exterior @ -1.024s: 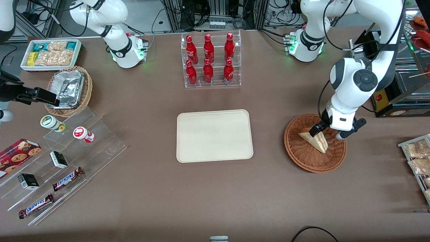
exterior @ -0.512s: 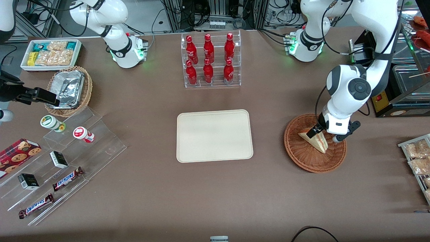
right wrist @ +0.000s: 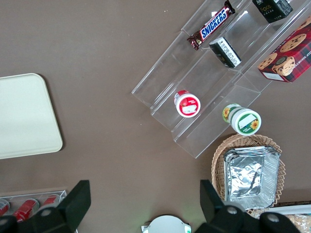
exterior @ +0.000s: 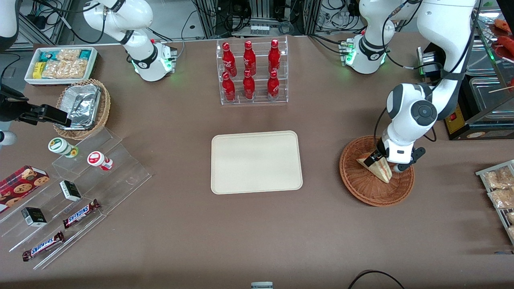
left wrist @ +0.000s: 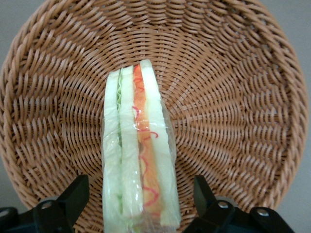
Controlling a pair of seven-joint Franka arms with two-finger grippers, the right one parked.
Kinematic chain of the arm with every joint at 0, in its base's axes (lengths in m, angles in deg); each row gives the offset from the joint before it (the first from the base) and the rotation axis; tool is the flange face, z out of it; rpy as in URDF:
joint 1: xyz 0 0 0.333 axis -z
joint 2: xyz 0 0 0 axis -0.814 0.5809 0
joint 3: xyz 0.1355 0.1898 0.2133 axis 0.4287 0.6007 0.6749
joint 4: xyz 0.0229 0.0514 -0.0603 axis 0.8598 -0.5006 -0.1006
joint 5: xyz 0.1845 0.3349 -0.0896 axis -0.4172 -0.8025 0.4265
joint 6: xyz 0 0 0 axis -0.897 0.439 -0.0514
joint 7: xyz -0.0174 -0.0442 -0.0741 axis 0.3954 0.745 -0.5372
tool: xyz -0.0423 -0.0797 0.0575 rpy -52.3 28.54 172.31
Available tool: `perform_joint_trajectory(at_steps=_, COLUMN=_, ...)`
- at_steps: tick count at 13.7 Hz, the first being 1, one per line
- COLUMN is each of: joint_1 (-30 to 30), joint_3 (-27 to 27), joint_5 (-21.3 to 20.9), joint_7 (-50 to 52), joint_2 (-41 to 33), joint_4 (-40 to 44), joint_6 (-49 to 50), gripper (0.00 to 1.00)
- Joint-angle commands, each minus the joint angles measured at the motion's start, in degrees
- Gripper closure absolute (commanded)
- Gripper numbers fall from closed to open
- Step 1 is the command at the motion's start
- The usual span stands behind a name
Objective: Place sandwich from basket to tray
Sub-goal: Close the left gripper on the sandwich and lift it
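Observation:
The sandwich, a clear-wrapped wedge of white bread with red and green filling, stands on edge in the round reddish-brown wicker basket toward the working arm's end of the table. My gripper is down in the basket, open, with one finger on each side of the wedge. In the left wrist view the sandwich stands between the black fingers of the gripper with a small gap on both sides, over the basket's weave. The cream tray lies bare at the table's middle, beside the basket.
A clear rack of red bottles stands farther from the front camera than the tray. A rack of snack packets and a black appliance sit near the basket. A clear stepped shelf, a foil-filled tan basket and a white bin lie toward the parked arm's end.
The working arm's wrist has come lower and shifted slightly toward the tray, bringing the open fingers down around the sandwich. The sandwich and basket have not moved.

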Motion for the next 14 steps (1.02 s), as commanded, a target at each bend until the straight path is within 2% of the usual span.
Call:
perform_joint_trajectory(at_steps=1, joint_1=-0.5, joint_3=0.2, joint_5=-0.2, joint_7=1.0, joint_2=0.5, joint_4=0.6, joint_6=-1.1, gripper=1.00)
perform_joint_trajectory(at_steps=5, joint_1=-0.1, joint_3=0.1, joint_5=-0.8, joint_7=1.1, joint_2=-1.5, joint_4=2.0, joint_6=1.5, gripper=1.00)
perform_joint_trajectory(at_steps=8, joint_1=0.3, joint_3=-0.4, joint_5=-1.2, joint_7=0.7, joint_2=-5.2, joint_4=5.9, joint_6=11.5, gripper=1.00)
perform_joint_trajectory(at_steps=11, joint_1=2.4, joint_3=-0.5, joint_5=-2.3, joint_7=0.5, joint_2=-7.1, joint_4=14.0, joint_6=24.4, gripper=1.00)
perform_joint_trajectory(at_steps=14, joint_1=7.2, joint_3=-0.8, joint_5=-2.3, joint_7=0.1, joint_2=-5.6, joint_4=24.8, joint_6=34.8, gripper=1.00)
